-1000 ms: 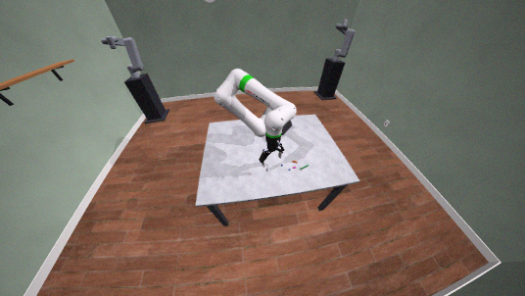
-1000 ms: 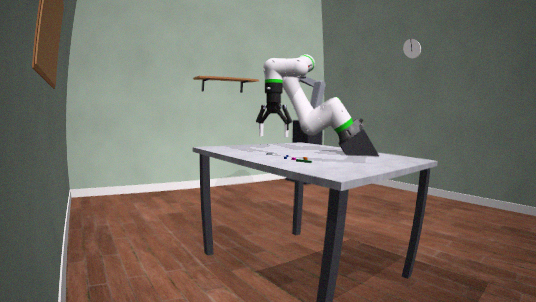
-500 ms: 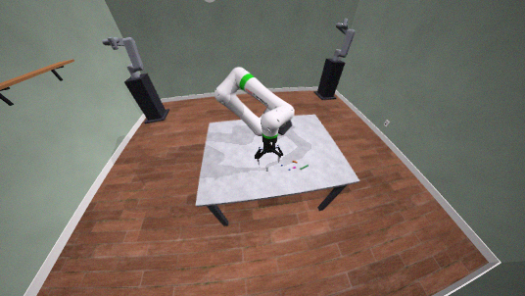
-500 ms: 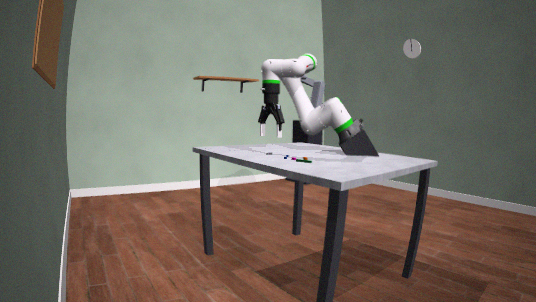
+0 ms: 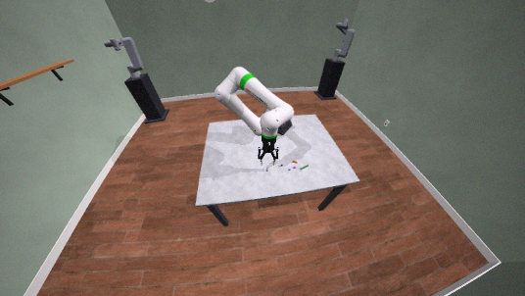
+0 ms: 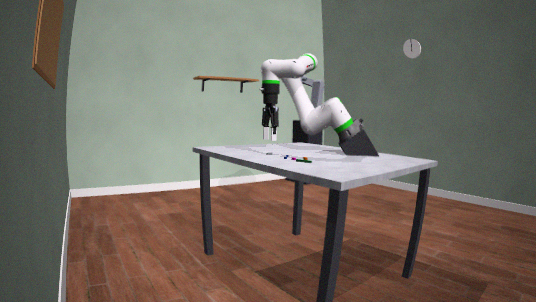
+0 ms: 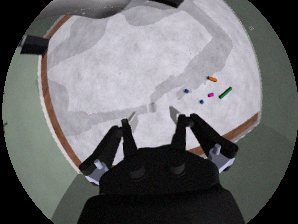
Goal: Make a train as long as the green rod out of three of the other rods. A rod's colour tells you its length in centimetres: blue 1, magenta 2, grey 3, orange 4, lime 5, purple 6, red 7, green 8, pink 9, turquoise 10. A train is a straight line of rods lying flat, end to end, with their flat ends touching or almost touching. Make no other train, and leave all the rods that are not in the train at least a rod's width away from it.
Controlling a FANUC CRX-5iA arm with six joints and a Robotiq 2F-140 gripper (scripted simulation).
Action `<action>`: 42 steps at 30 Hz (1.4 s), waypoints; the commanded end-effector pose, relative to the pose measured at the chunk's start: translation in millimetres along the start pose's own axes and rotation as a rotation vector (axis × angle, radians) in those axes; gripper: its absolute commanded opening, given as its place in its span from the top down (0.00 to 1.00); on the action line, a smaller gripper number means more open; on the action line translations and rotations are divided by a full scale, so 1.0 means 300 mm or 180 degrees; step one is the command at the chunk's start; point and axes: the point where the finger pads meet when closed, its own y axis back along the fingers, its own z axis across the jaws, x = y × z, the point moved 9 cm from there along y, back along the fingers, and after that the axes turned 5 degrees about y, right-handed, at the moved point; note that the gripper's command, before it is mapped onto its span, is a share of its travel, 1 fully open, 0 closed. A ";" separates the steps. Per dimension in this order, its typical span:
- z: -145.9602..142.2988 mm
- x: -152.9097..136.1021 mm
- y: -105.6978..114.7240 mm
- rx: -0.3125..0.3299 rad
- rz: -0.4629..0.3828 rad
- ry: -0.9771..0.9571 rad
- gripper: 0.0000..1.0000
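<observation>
The small rods lie on the table right of its middle. In the wrist view I see a green rod, an orange rod, a magenta rod and two blue rods, all apart from each other. The green rod also shows in the top view, with the orange rod beside it. A pale grey rod seems to lie left of them, hard to tell from the table. My gripper hangs well above the table, left of the rods. Its fingers stand partly apart with nothing between them.
The marbled grey table stands on a wooden floor. The arm's base sits at the table's back. Two camera stands stand by the far wall.
</observation>
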 end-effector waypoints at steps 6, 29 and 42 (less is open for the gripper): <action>0.000 0.000 0.001 0.0000 -0.0002 -0.0001 0.85; 0.000 0.000 0.000 0.0000 -0.0002 -0.0001 0.85; 0.000 0.000 -0.017 0.0001 -0.0002 -0.0001 0.85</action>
